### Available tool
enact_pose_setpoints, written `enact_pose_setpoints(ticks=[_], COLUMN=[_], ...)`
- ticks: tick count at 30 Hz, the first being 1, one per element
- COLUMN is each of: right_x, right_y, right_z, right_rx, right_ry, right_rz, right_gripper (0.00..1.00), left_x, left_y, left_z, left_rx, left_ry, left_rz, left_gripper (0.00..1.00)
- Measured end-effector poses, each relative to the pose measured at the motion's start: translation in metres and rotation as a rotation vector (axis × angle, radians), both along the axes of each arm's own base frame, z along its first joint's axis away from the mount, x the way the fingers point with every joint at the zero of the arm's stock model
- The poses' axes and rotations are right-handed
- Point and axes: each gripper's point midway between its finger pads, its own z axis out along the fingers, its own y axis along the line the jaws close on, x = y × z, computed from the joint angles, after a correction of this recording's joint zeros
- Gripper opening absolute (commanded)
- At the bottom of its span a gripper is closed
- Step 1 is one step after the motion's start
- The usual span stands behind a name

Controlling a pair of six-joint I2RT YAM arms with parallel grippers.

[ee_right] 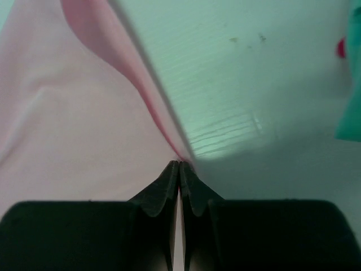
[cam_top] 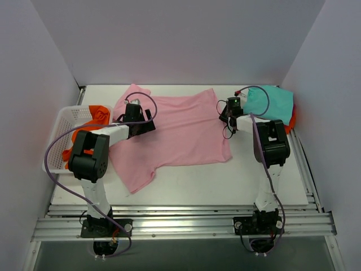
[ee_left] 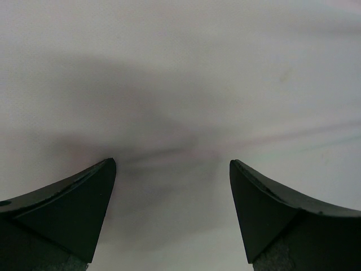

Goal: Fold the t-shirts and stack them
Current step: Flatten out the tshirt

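At the right edge of the pink t-shirt (cam_top: 180, 130) my right pincer (ee_right: 179, 165) pinches the cloth while my left pincer (ee_left: 172, 169) hangs spread above it, so to start the fold I think the left must grip next.

Overhead high — right wrist close; share pink t-shirt (cam_top: 186, 130) (ee_right: 73, 141).

Soft, even light keeps the overhead view sharp; the left wrist view is blurred, a grey shadow spreading above the left tool (ee_left: 172, 166), and the green-tinted right wrist view shows glare on the bench (ee_right: 225, 138).
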Motion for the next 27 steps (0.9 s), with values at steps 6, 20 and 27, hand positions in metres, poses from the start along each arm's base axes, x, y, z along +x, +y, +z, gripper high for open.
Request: enact_pose_setpoints(ticks=[6, 20, 27], right_x=[-0.01, -0.056, -0.064], right_y=[-0.03, -0.043, 0.048], right_z=[0.0, 0.104, 0.191], right_rx=[-0.06, -0.154, -0.028], right_ry=[0.037, -0.073, -0.309], right_rz=[-0.068, -0.169, 0.03], right_gripper=[0.02, 0.15, 0.67], left_x=[0.0, -0.02, -0.016], left_y=[0.0, -0.022, -0.047], left_z=[0.0, 0.038, 0.118], left_rx=[0.001, 0.021, -0.089], left_ry=[0.0, -0.071, -0.267], left_rz=[0.001, -0.107, -0.194], left_gripper=[0.92, 0.92, 0.94])
